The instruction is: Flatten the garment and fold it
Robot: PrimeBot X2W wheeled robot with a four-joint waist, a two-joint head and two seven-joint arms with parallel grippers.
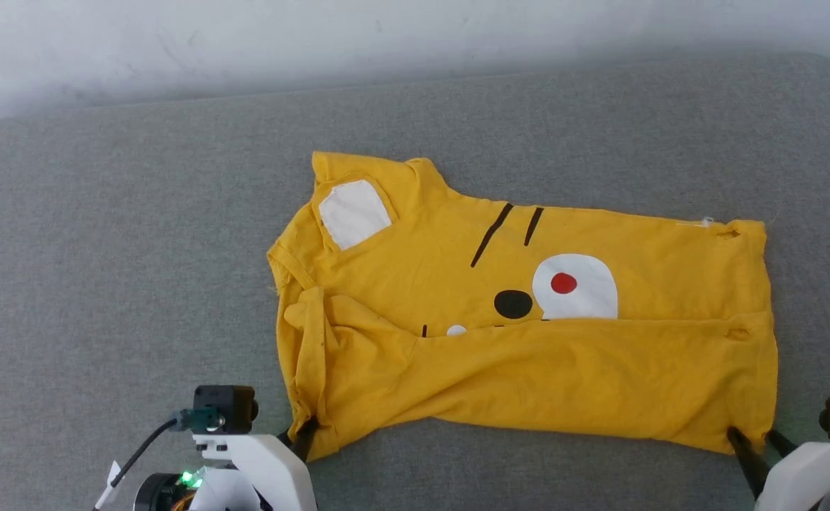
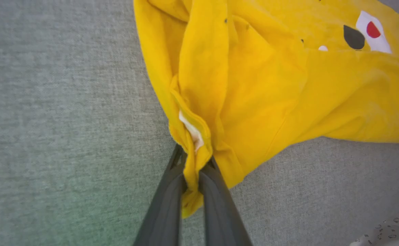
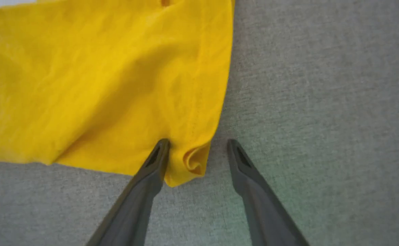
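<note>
Grey coarse-woven padded surface [image 1: 138, 248] carries a bright yellow cotton T-shirt [image 1: 528, 355] with a cartoon-face print, rumpled near its front edge. Left gripper [image 2: 194, 164] pinches a bunched corner; right gripper [image 3: 197, 147] gapes wide, straddling the hem corner.

The head view looks steeply down over the grey fabric surface [image 1: 102, 248]; each wrist view sits low and close (almost skimming it), showing a different near corner of the bright yellow cotton T-shirt [image 1: 528, 369].
</note>
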